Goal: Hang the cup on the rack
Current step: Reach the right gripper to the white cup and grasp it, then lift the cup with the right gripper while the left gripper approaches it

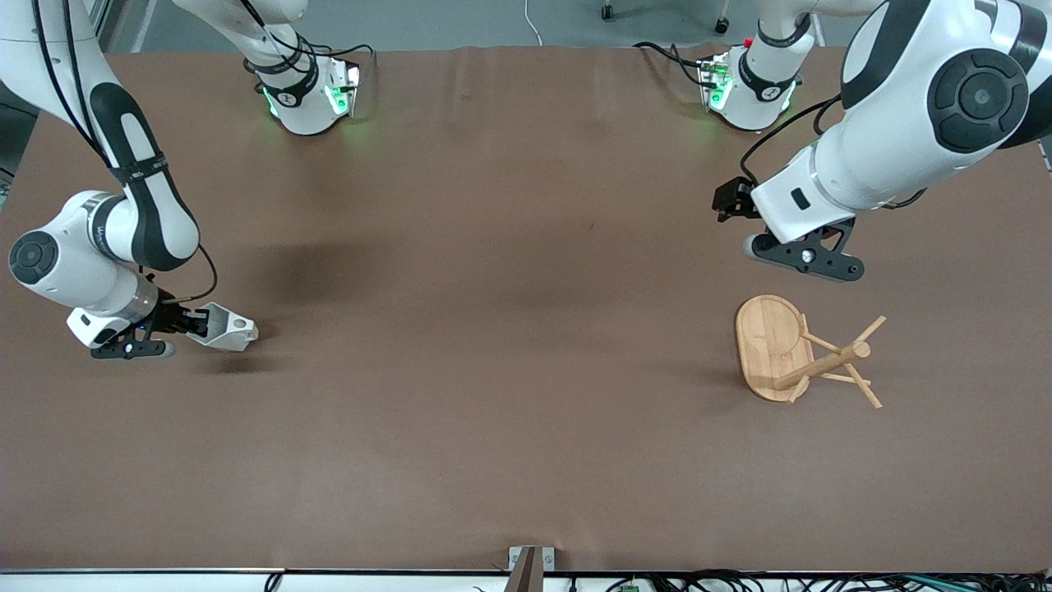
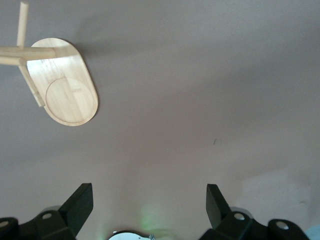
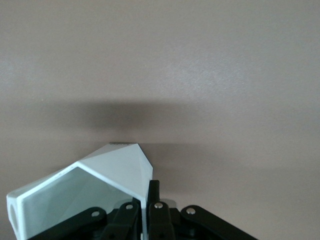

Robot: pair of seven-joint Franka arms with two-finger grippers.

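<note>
The white faceted cup [image 1: 228, 327] is held at its wall by my right gripper [image 1: 196, 322], low over the table at the right arm's end. The round hole in its handle tab shows. In the right wrist view the fingers [image 3: 154, 192] pinch the cup's wall [image 3: 107, 175] between them. The bamboo rack [image 1: 772, 345] stands on its oval base at the left arm's end, its post and pegs [image 1: 846, 355] bare. My left gripper [image 1: 805, 259] hangs open and empty over the table beside the rack. The left wrist view shows its gripper [image 2: 150, 200] spread wide and the rack's base [image 2: 70, 97].
The brown table [image 1: 509, 329] is bare between the cup and the rack. The two arm bases [image 1: 308, 94] stand along the table's edge farthest from the front camera. A small bracket [image 1: 530, 563] sits at the edge nearest the front camera.
</note>
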